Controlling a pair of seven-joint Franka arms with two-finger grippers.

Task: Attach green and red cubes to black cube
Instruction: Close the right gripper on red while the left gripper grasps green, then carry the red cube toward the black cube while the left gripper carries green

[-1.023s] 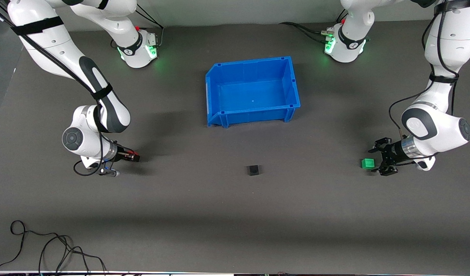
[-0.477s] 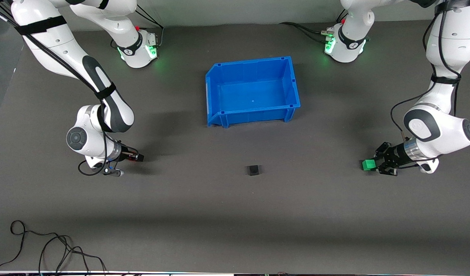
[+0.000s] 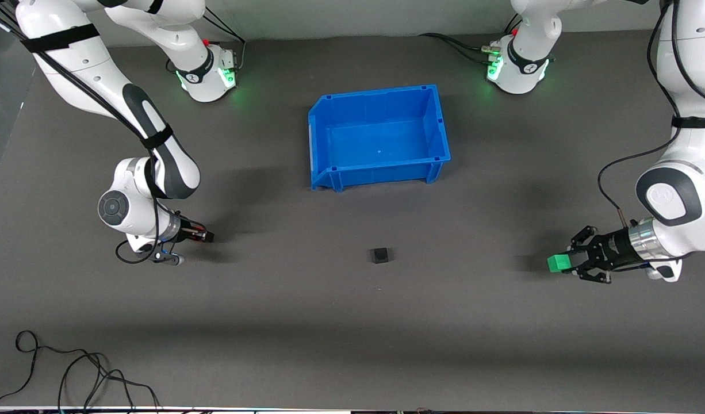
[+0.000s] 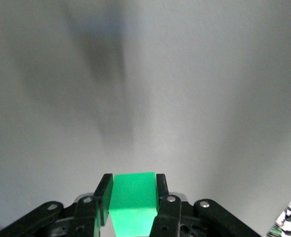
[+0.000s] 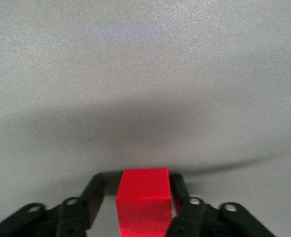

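Note:
The black cube (image 3: 380, 255) sits alone on the dark table, nearer the front camera than the blue bin. My left gripper (image 3: 565, 263) is shut on the green cube (image 3: 558, 263) and holds it a little above the table at the left arm's end. In the left wrist view the green cube (image 4: 133, 200) sits between the fingers (image 4: 104, 193) of the left gripper (image 4: 133, 190). My right gripper (image 3: 203, 235) is closing on the red cube (image 3: 200, 234), low over the table at the right arm's end. In the right wrist view the red cube (image 5: 144, 200) sits between the open fingers of the right gripper (image 5: 138, 190).
An empty blue bin (image 3: 333, 175) stands mid-table, closer to the arm bases than the black cube. Loose black cables (image 3: 71, 374) lie at the table's front edge toward the right arm's end. Open table surrounds the black cube.
My left gripper closed on the green cube, lifted it and carried it toward the front camera and the left arm's end. My right gripper began to close on the red cube.

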